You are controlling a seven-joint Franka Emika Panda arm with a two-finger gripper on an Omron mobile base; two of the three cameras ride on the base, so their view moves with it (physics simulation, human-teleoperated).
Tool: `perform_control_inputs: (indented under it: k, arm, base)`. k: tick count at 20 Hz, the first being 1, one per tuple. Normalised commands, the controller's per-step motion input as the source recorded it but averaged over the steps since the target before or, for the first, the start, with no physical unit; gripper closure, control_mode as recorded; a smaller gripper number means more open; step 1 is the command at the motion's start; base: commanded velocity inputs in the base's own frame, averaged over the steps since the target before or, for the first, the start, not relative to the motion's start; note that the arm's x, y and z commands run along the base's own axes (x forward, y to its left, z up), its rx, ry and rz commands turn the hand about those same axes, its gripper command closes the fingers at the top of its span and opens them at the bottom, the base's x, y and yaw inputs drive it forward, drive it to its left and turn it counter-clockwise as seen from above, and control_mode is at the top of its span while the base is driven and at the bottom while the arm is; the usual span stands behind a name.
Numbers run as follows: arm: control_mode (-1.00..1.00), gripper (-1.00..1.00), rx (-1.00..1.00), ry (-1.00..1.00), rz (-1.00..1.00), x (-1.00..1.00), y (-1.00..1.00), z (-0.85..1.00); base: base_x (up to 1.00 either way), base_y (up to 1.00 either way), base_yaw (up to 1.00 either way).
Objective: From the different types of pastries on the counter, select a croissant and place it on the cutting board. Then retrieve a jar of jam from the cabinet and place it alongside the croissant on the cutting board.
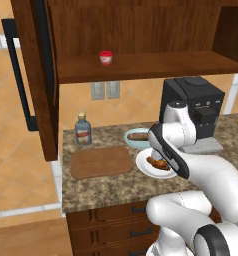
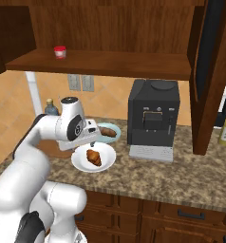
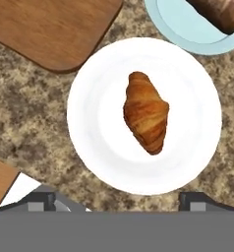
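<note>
Arm is bent fwd over the counter (image 1: 106, 187), wrist turned down so the gripper (image 3: 118, 199) looks straight down on the croissant (image 3: 146, 118), hanging above it with clear air between. Jaws are spread wide, w/ nothing between them; the finger tips (image 3: 40, 201) sit either side of the white plate's (image 3: 89, 123) near rim in the hand view. Croissant lies near the plate's centre. Just beside it, a pale blue plate (image 3: 178, 29) carries the long dark pastry (image 3: 222, 12). The cutting board (image 1: 101, 161) lies bare, left of the white plate and close to its rim (not touching, as far as the hand view shows). Jar of jam (image 1: 106, 57) stands on the shelf of the open cabinet (image 1: 141, 30). A blue-grey bottle (image 1: 82, 129) stands behind the board; a black coffee machine (image 2: 153, 116) is to the right.
</note>
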Motion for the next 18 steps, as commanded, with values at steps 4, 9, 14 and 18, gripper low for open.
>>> perform_control_inputs:
  k: [4, 9, 14, 18]
  arm:
    - [-1.0, -1.0, 0.0, 0.0, 0.01, 0.4, 0.0, -0.33]
    - [-1.0, -1.0, 0.0, 0.0, 0.0, 0.51, -0.04, -0.58]
    - [-1.0, -1.0, 0.0, 0.0, 0.0, 0.36, -0.18, -0.49]
    - [-1.0, -1.0, 0.0, 0.0, 0.0, 0.25, -0.26, -0.41]
  base:
    - [0.0, 0.0, 0.0]
    - [0.0, 0.0, 0.0]
    - [0.0, 0.0, 0.0]
    - [0.0, 0.0, 0.0]
